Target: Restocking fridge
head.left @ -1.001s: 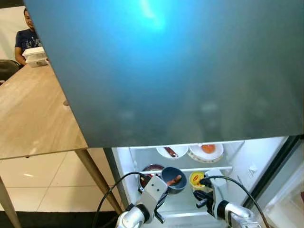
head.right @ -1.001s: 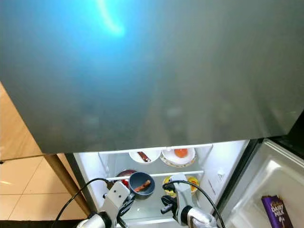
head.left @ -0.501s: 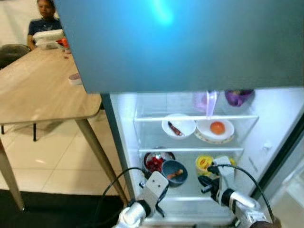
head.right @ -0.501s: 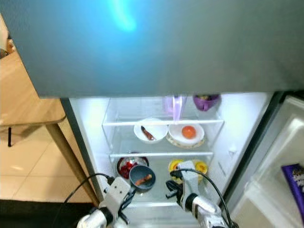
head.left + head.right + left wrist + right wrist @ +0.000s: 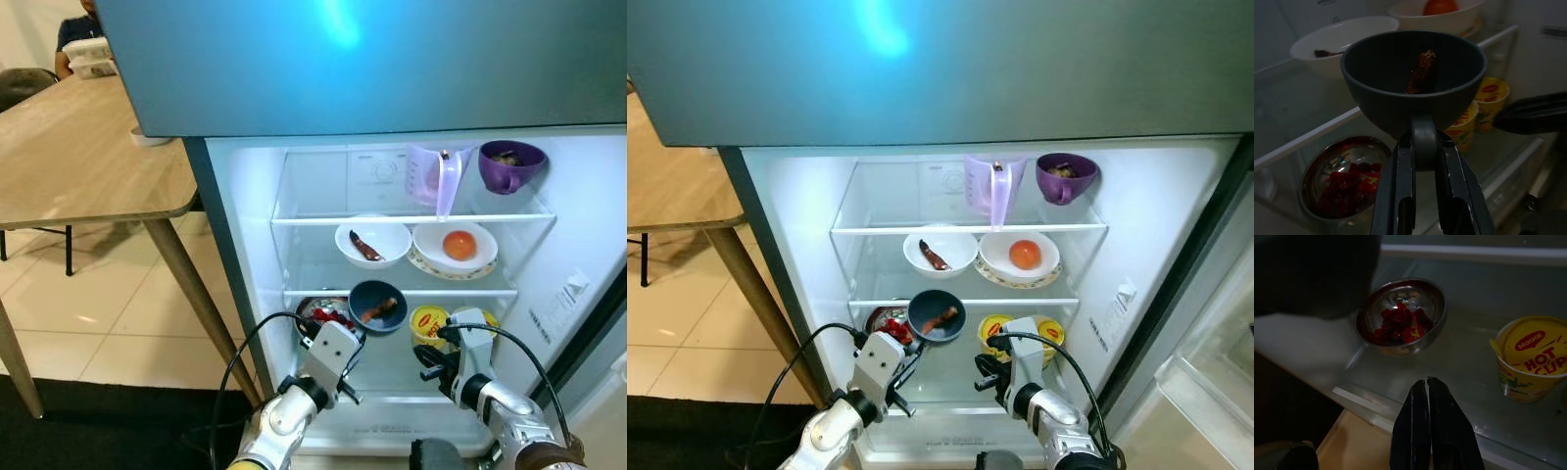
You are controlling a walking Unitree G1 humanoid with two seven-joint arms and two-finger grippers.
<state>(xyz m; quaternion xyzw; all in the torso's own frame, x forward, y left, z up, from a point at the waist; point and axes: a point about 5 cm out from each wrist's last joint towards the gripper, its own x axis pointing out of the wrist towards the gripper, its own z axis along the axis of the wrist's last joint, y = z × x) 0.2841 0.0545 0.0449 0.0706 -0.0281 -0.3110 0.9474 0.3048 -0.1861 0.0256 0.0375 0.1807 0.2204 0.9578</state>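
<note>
- Left pincer [image 5: 1422, 196] pinches the dark bowl [image 5: 378, 305] by its handle, raised before the fridge's lower shelf [image 5: 392, 382] — placing step.
- Next: set it on the middle shelf, by the white bowls.
- Right pincer [image 5: 1426, 387] pressed together, idle.

A matt dark blue ceramic-looking cup [image 5: 1413, 81] has a smooth handle. Beneath it, a shiny round steel bowl [image 5: 1400, 316] mirrors its red contents. The yellow noodle cup [image 5: 1533, 357] at right has a glossy printed paper lid. Shelves are clear glass [image 5: 970, 229] with white plastic trim. Upper left, the light wooden table [image 5: 78, 157] looks matt and grained; the floor tiles [image 5: 88, 313] are glossy.
</note>
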